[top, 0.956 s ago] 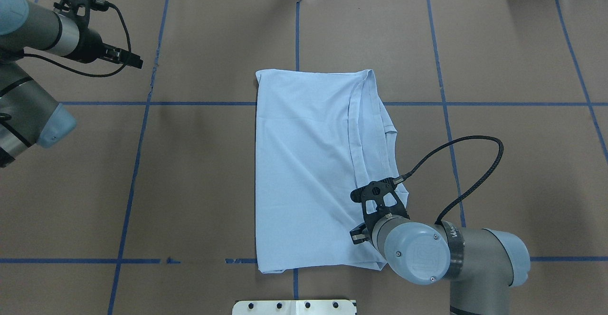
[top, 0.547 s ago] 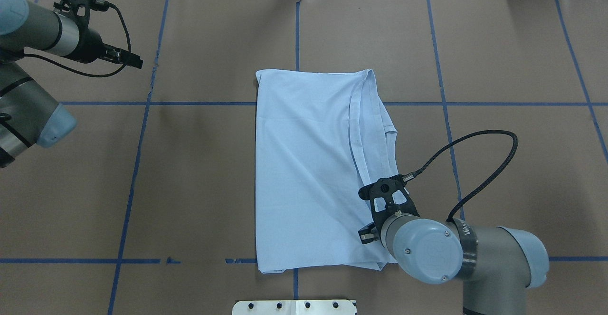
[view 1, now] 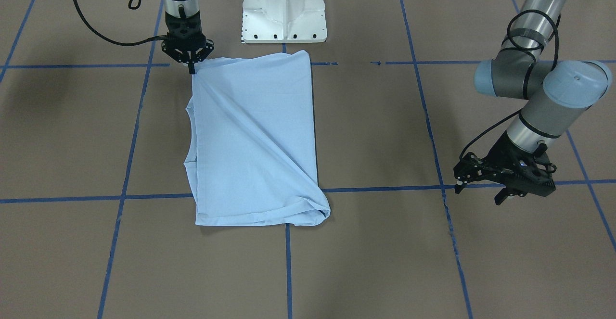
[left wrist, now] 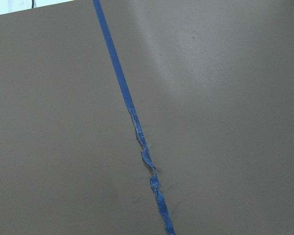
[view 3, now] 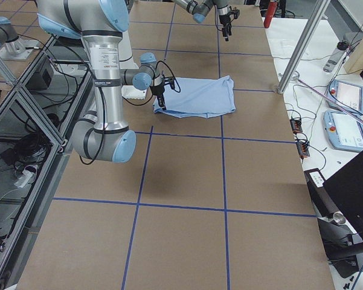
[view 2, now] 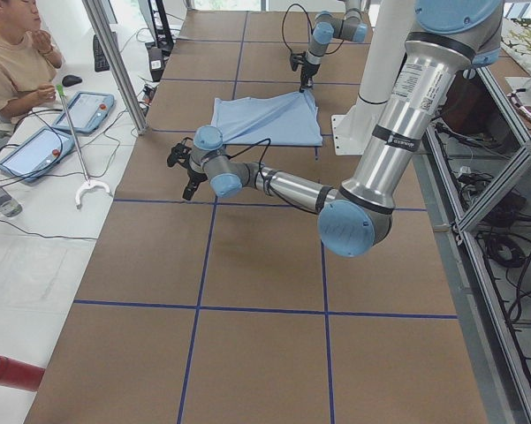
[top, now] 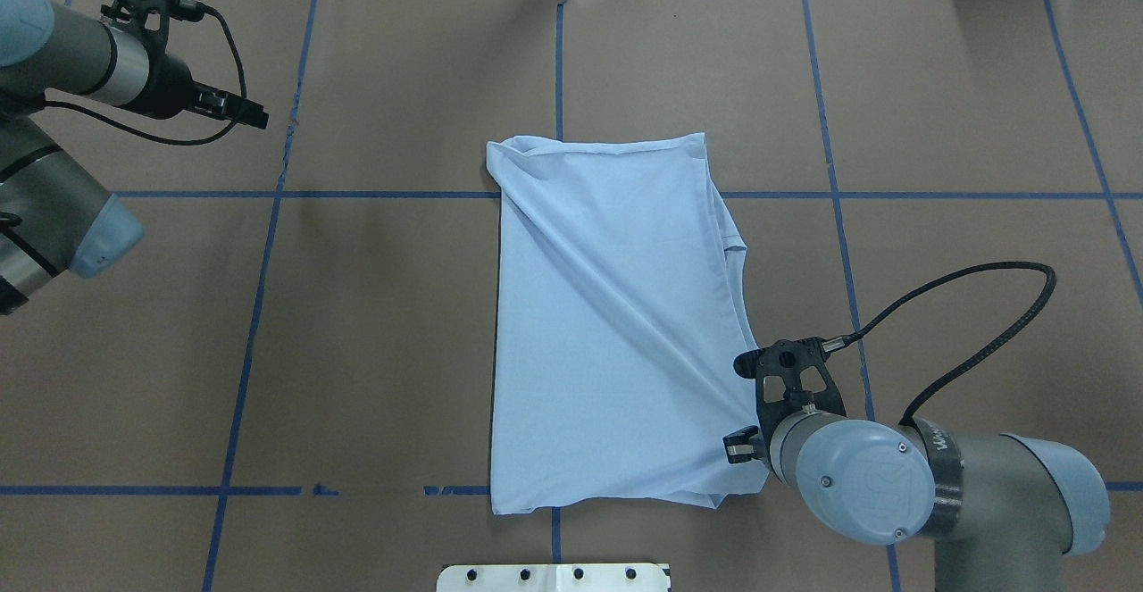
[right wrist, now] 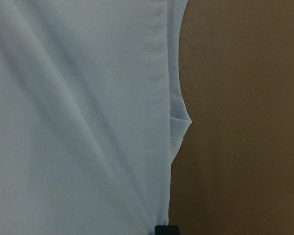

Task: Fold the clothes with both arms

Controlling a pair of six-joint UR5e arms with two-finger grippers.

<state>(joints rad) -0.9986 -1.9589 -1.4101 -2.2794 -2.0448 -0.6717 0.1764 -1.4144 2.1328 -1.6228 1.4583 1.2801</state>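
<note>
T-shirt (top: pixel 607 324) lies half-folded, centre of surface (top: pixel 357 324). Right claw (view 1: pixel 192 65) clamps its 5 o'clock corner, overhead view — taut diagonal ridge suggests pulling to square the fold. Left claw (view 1: pixel 479 189) idles at 10 o'clock, jaws apart.

a desk (top: pixel 375 324) covered in brown paper, marked into squares by blue tape lines (top: pixel 257 306), one strip frayed. a folded light blue t-shirt (top: pixel 607 324) lies near its middle, close to a white base plate (view 1: pixel 284 16).
</note>
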